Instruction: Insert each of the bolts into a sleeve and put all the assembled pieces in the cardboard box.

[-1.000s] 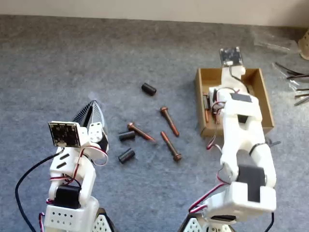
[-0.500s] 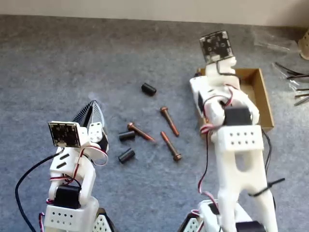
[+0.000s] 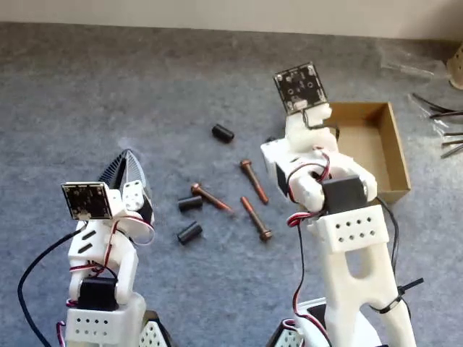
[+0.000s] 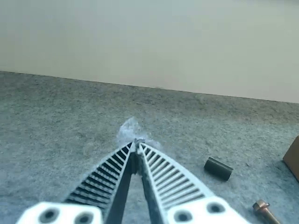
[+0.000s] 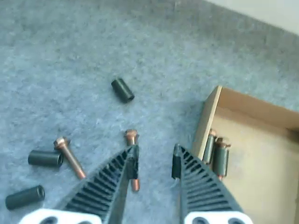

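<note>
1. The right arm (image 3: 346, 217) has swung off the cardboard box (image 3: 396, 155) in the last second. It now hangs between the loose parts and the box, and still hides the left side of the box from above.
2. The right pincer (image 5: 155, 161) is spread and empty. One of the loose bolts (image 5: 131, 136) pokes out from behind one of its fingers.
3. Two assembled pieces (image 5: 220, 157) lie in the box against the wall nearest the loose parts. My guess is a drop-off just finished and it's lining up for the next bolt.
4. Nothing on the table has budged. All three bolts and three sleeves (image 3: 189, 233) sit where they were, so there are three pairs to go.
5. The left arm (image 3: 101, 246) has shifted left a touch. The left pincer (image 4: 137, 148) is pressed together, holding a wisp of clear plastic, off to the side of the parts.
6. Hard-to-see stuff:
   - From the high view, the right arm's wrist covers its own pincer and the side of the box where the finished pieces lie.
   - In the right wrist view the box is cut off at the edge, and one bolt is probably tucked behind the pincer.
   - I can't tell how deep the bolts sit in the sleeves in the box.
</note>
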### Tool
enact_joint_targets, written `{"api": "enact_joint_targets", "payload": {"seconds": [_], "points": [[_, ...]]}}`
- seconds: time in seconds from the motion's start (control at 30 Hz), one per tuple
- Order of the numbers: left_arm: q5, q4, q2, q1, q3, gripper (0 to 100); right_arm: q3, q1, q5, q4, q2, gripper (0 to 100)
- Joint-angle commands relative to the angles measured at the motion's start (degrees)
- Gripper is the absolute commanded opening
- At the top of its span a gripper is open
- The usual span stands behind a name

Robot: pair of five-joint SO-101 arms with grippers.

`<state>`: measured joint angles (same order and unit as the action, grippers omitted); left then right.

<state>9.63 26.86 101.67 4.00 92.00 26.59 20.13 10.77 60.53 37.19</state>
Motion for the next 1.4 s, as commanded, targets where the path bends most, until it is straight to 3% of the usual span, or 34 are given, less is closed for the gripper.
{"api": "enact_joint_targets", "payload": {"seconds": [0.0, 0.2, 0.33, 0.47, 0.67, 0.87, 1.07, 1.37], "points": [[-5.1, 0.1, 0.1, 0.6, -4.7, 1, 2.2, 2.9, -0.7, 0.3, 1.5, 10.6], [-4.4, 11.3, 0.1, 0.9, -11.9, 1, 6.6, 10.3, -0.7, 0.2, 1.5, 10.6], [-4.3, 12.1, 0.1, 6.5, -13.1, 1, 9.7, 15.4, -0.2, 0.1, 1.5, 10.6], [-0.9, 12.2, 0.4, 14.5, -13.1, 1, 10.4, 20.7, 8.9, -0.7, 0.9, 10.7], [0.1, 13.1, 0.6, 22.8, -12.7, 1, 16.1, 25.3, 15.5, -7.7, 0.8, 10.8], [-0.3, 18.2, 0.7, 23.3, -14.2, 1, 24.7, 30.9, 27.6, -17.8, 0.8, 10.8], [-0.3, 18.9, 0.7, 23.3, -13.6, 1, 28.7, 31.5, 31.9, -25.0, -0.9, 10.8], [-0.3, 18.5, 0.7, 23.0, -12.0, 1, 26.0, 34.2, 38.9, -27.3, -17.8, 10.9]]}}
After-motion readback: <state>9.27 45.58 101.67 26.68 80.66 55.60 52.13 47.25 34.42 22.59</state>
